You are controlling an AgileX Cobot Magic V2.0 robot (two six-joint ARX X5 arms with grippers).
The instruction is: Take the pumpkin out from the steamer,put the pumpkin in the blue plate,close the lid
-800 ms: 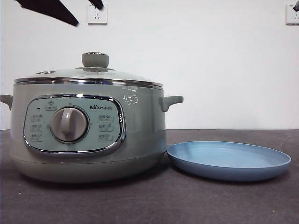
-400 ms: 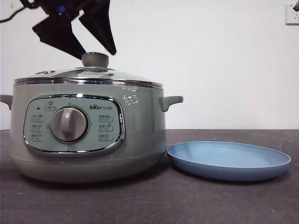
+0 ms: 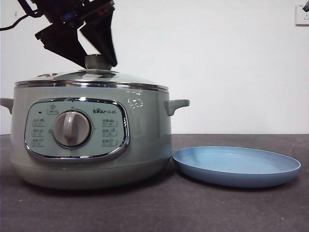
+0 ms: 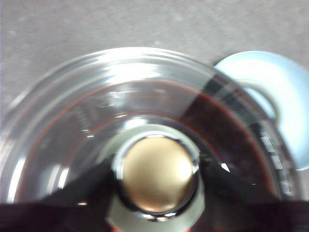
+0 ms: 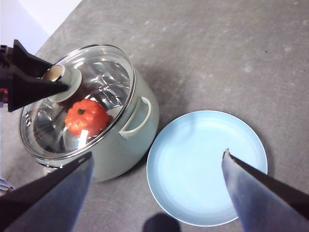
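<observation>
Straddling the knob (image 4: 158, 175) of the lid (image 3: 91, 77), our left gripper (image 3: 92, 59) has its two black jaws spread, one on each side of the knob; we cannot tell if they touch it. The glass lid sits closed on the steamer (image 3: 89, 135). Through the glass, in the right wrist view, we see the pumpkin (image 5: 87, 117) resting inside the pot, orange-red with a small green stem. Our right gripper (image 5: 157, 193) hangs high above the table (image 5: 231, 53) with its jaws wide apart and nothing between them. Below it lies the blue plate (image 5: 206, 166), empty, just beside the steamer on the side of one handle (image 3: 176, 105). A wall socket (image 3: 302, 14) shows on the white wall behind.
</observation>
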